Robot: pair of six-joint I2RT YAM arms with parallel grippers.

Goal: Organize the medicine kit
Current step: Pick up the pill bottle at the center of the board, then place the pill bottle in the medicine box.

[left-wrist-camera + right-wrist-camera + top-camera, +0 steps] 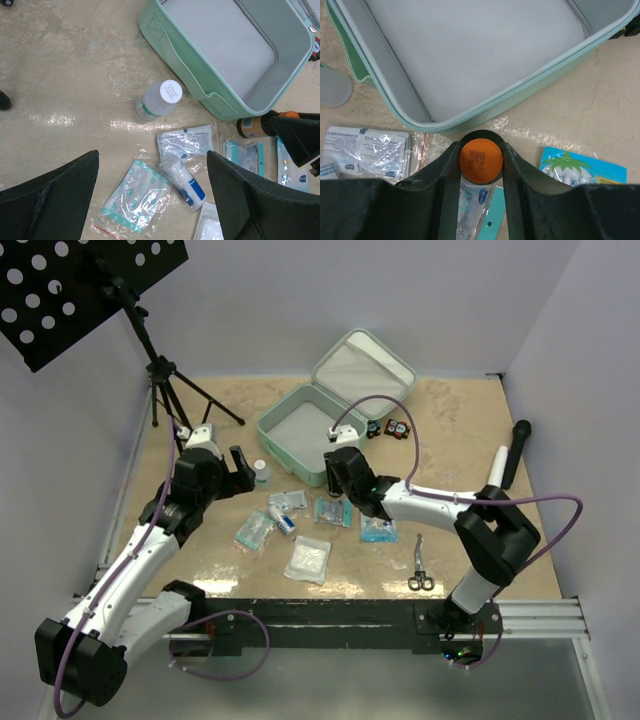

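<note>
barely started, kit was empty

the medicine kit (298,428) sat open at the back of the counter (455,440) with nothing on its grey lining, while the packets (186,142), the white-capped bottle (157,100) and the scissors (420,565) all lay outside it, so pretty much everything was left to do. the right claw (481,150) was down just beside the kit's near wall, fingers pressed on both sides of an orange-capped bottle (251,127). the left claw (152,170) hung wide and empty over the packets

Medicine kit (283,453) behind packets (330,510), bottle (262,474) left of it, vial (480,161) before it, scissors (420,572) far right
</note>
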